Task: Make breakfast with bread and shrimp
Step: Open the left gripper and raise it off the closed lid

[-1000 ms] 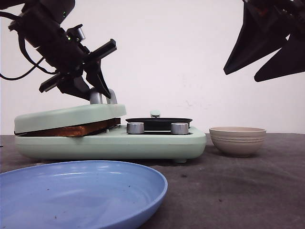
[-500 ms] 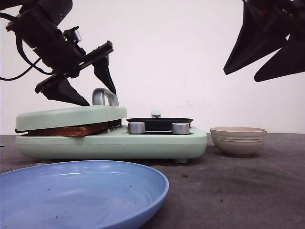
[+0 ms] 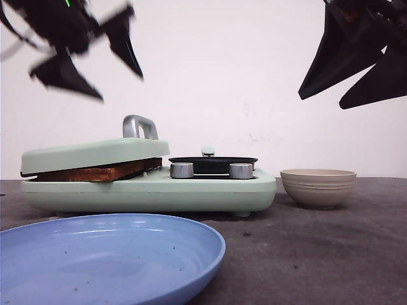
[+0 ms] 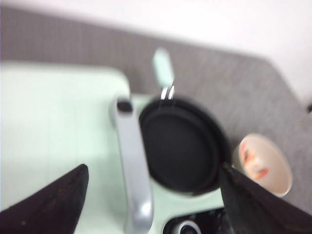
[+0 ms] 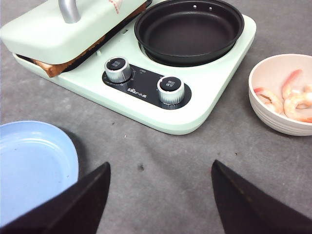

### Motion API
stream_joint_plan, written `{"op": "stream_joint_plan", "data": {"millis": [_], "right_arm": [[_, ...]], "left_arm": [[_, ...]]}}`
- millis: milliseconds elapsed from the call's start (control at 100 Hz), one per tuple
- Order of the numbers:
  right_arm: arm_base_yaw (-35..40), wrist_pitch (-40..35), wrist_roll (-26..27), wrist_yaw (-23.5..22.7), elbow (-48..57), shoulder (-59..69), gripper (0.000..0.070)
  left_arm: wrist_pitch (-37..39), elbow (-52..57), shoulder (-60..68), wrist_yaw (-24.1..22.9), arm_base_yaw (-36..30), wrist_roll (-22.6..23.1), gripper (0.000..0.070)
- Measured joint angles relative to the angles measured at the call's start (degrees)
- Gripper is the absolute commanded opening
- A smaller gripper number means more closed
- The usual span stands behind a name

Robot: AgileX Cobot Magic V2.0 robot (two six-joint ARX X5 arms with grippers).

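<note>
Bread (image 3: 95,172) is sitting clamped under the mint lid (image 3: 89,152), lying below the wide-open, empty left claw (image 3: 86,54) toward nine o'clock, while the equally wide right claw (image 3: 356,70) is hanging nearer the shrimp (image 5: 292,100) bowl (image 3: 317,187).

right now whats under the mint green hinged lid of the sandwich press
Toasted brown bread lies under the mint green lid, its crust edge showing through the gap; one corner pokes out in the right wrist view. The lid covers the rest, so how many slices cannot be seen.
</note>
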Motion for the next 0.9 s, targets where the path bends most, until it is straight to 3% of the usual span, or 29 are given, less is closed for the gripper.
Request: {"op": "stream_joint_plan", "data": {"millis": [160,380,520,750,900], "right_arm": [[0.0,0.0,0.7,0.3,0.0,0.0,0.0399],[0.0,0.0,6.5,2.1,0.0,0.0,0.0402],[0.0,-4.3,7.7,-0.8,1.1,0.0,0.0525],[-1.2,-12.9,9.4,0.4,8.7,0.0,0.0517],[-5.8,-17.7,10.4,3.0,15.1,0.4,0.0451]], "left_arm": [[-1.6,0.0,-8.3,-0.2,1.2,4.8,0.0474],[-7.3,0.0,-17.0,-3.6,2.4,10.5,0.0473],[-12.3,0.0,-19.8,-5.9,3.2,13.0,0.0473],[-17.3,-0.6,-22.2,-6.1,3.9,16.7,0.0469],[-17.2,-1.8,-24.6,-6.1,3.9,17.3,0.0469]]}}
